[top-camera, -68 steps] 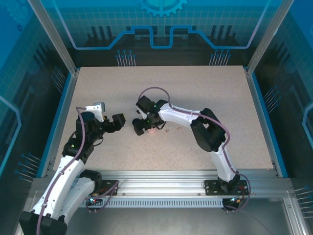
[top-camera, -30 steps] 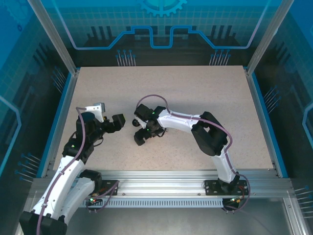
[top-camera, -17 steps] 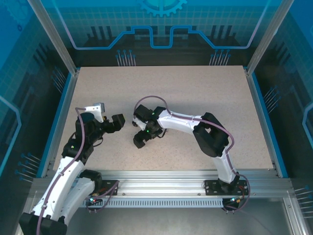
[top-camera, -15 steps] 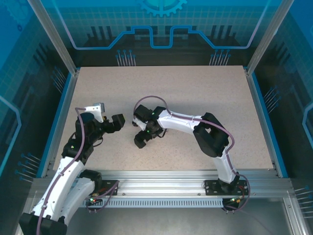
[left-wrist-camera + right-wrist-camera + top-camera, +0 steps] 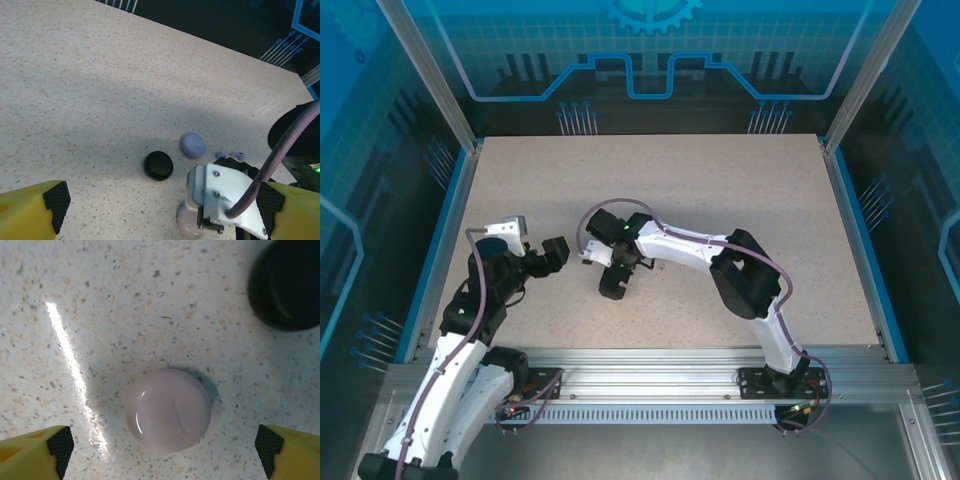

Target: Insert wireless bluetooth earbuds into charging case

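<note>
The R pincer hung straight over the pinkish case. Its fingers were wide apart w/ nothing between them. The round case sat right in the gap, so the pincer looked lined up to come down and grab it. The case lay flat on the surface w/ its lid shut, so it prob. had to be opened before any bud could go in. The black case sat near it, off to one side, not touching.

The L pincer was wide apart too and held nothing. It hung high and off to the side, pointed at the little group of things. Maybe that was so it could help hold a case, or just keep out of the way. From its camera, the lilac case lay just beside the black one. Two tiny lilac earbuds lay loose on the surface just past it — not in any case yet. So the job looked barely begun.
</note>
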Action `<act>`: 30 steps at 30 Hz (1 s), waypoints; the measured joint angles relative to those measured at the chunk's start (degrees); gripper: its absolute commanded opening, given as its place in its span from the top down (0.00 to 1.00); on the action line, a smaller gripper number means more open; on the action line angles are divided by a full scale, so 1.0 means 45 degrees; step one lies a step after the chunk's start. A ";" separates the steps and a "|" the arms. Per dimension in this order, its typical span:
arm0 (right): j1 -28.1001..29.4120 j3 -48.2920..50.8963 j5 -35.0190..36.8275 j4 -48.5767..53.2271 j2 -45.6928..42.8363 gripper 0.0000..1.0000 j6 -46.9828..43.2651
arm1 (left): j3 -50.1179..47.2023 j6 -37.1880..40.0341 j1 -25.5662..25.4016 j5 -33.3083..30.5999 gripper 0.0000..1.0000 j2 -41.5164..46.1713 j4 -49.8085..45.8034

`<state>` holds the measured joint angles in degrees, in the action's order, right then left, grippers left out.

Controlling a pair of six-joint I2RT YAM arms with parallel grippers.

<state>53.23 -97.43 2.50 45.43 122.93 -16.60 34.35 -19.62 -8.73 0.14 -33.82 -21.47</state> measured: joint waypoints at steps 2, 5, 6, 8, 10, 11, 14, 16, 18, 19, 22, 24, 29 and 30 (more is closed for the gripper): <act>0.0005 -0.0233 0.0010 0.0219 0.0340 0.04 -0.0651 | 0.0000 -0.0092 0.0000 -0.0311 0.01 0.0272 -0.0238; 0.0005 -0.0661 0.0019 0.0539 0.0826 0.07 -0.1399 | 0.0000 -0.0287 0.0000 -0.0831 0.01 0.0699 -0.0534; 0.0005 -0.0792 0.0029 0.0636 0.0952 0.09 -0.1583 | 0.0005 -0.0306 0.0000 -0.0976 0.01 0.0811 -0.0617; 0.0005 -0.1146 0.0078 0.0942 0.1219 0.11 -0.1962 | 0.0097 -0.0325 0.0000 -0.1248 0.01 0.0962 -0.0865; 0.0005 -0.1511 0.0165 0.1180 0.1457 0.13 -0.2200 | 0.0209 -0.0321 0.0000 -0.1433 0.01 0.1001 -0.0996; 0.0005 -0.1671 0.0223 0.1268 0.1569 0.14 -0.2293 | 0.0262 -0.0321 0.0000 -0.1496 0.01 0.1010 -0.1035; 0.0005 -0.2035 0.0384 0.1515 0.1875 0.17 -0.2531 | 0.0345 -0.0321 0.0000 -0.1622 0.01 0.1020 -0.1166; 0.0005 -0.2191 0.0408 0.1710 0.1982 0.17 -0.2637 | 0.0345 -0.0321 0.0000 -0.1661 0.01 0.1020 -0.1175; 0.0005 -0.2429 0.0452 0.1928 0.2127 0.20 -0.2739 | 0.0345 -0.0321 0.0000 -0.1666 0.01 0.1020 -0.1180; 0.0005 -0.2565 0.0432 0.2069 0.2239 0.21 -0.2807 | 0.0345 -0.0321 0.0000 -0.1685 0.01 0.1020 -0.1180; 0.0034 -0.2851 0.0369 0.2375 0.2414 0.26 -0.2919 | 0.0345 -0.0321 0.0000 -0.1749 0.01 0.1020 -0.1180; 0.0044 -0.2919 0.0330 0.2467 0.2458 0.29 -0.2953 | 0.0345 -0.0321 0.0000 -0.1753 0.01 0.1020 -0.1180; 0.0068 -0.3016 0.0306 0.2569 0.2516 0.39 -0.3002 | 0.0345 -0.0321 0.0000 -0.1753 0.01 0.1020 -0.1180; 0.0068 -0.3016 0.0291 0.2565 0.2516 0.40 -0.3002 | 0.0345 -0.0321 0.0000 -0.1753 0.01 0.1020 -0.1180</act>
<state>53.54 -111.00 3.81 56.97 134.26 -30.11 35.90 -21.06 -8.73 -7.75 -29.23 -26.79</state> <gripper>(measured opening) 0.627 0.987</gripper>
